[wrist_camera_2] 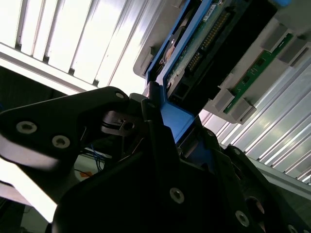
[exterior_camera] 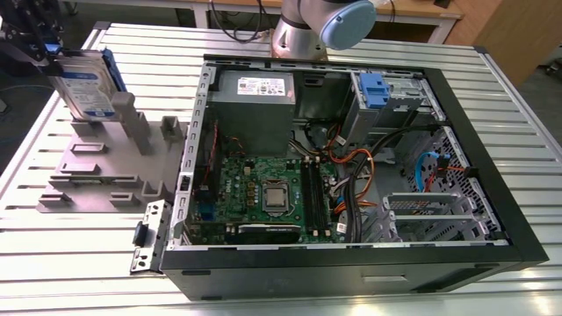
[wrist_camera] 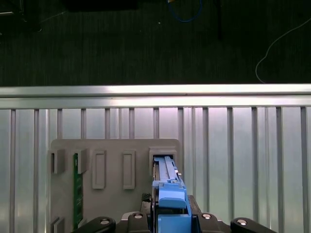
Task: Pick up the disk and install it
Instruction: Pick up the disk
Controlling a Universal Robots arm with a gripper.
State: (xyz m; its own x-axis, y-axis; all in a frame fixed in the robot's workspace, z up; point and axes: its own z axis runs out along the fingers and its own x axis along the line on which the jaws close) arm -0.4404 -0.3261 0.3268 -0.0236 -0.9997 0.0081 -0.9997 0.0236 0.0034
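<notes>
My jaws are clenched on the disk (exterior_camera: 83, 85), a flat rectangular silver hard drive with a white-and-blue label, clipped in a bright blue plastic carrier frame (wrist_camera_2: 181, 124). In the second wrist view my two black fingers (wrist_camera_2: 154, 104) stand on either side of the frame's top edge, with blue plastic between them.

The disk stands upright on its short edge at the exterior view's far left. It is over the end slot of the grey moulded plastic holder block (exterior_camera: 97, 174), which rests on the ribbed aluminium surface (exterior_camera: 88, 263). I cannot tell whether its lower edge sits in the slot or hangs just above it. It is well apart from the open black computer case (exterior_camera: 491, 191) and from the grey power supply box (exterior_camera: 255, 99) inside it.

I judge this a dense, stiff thing, heavy for its size. Held at one end, that weight would tend to swing below my grip. The metal faces look smooth and slippery, and the label side gives no purchase. The plastic frame is the better place to take hold, because its edges are squared and give a little. The drive itself I take to be fragile to knocks. The row of connector pins (wrist_camera_2: 206, 41) and the bare board on its underside should not be squeezed or scraped.
</notes>
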